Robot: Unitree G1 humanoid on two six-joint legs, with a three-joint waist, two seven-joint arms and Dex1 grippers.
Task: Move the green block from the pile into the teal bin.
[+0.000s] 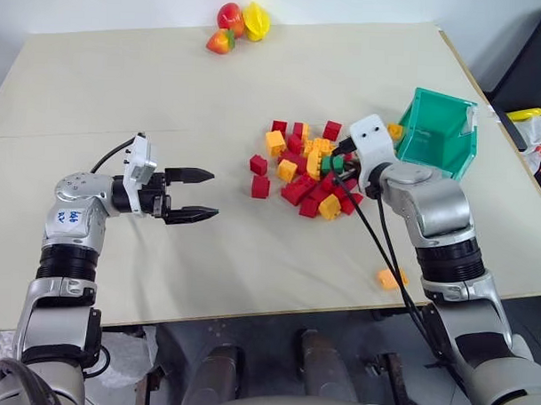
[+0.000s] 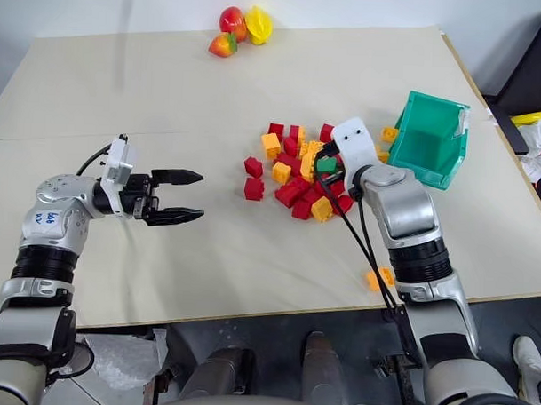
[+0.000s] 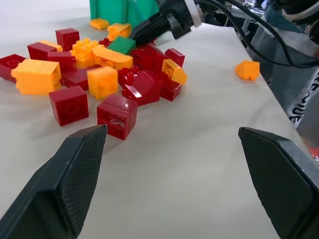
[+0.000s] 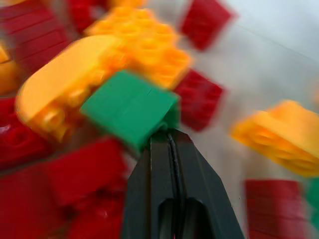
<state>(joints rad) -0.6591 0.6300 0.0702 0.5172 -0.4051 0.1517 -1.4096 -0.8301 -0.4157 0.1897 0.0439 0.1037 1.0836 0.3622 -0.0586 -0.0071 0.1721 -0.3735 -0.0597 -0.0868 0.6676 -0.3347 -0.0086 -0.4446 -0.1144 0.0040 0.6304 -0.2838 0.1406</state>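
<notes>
One green block (image 4: 130, 108), touching right gripper (image 4: 169, 137) tips

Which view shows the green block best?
Right wrist view: the green block is large and central, touching the shut right end effector. Left wrist view shows it small in the pile; head views show a speck beside the arm.

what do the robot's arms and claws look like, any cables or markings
Both arms are silver-grey metal segments with black ribbed joint bands. Each wrist carries a white boxy camera housing; the left arm's silver shoulder-side link bears blue handwritten marks. Black cables run along the right arm. The left claw and right claw have two black tapered fingers with textured pads.
</notes>
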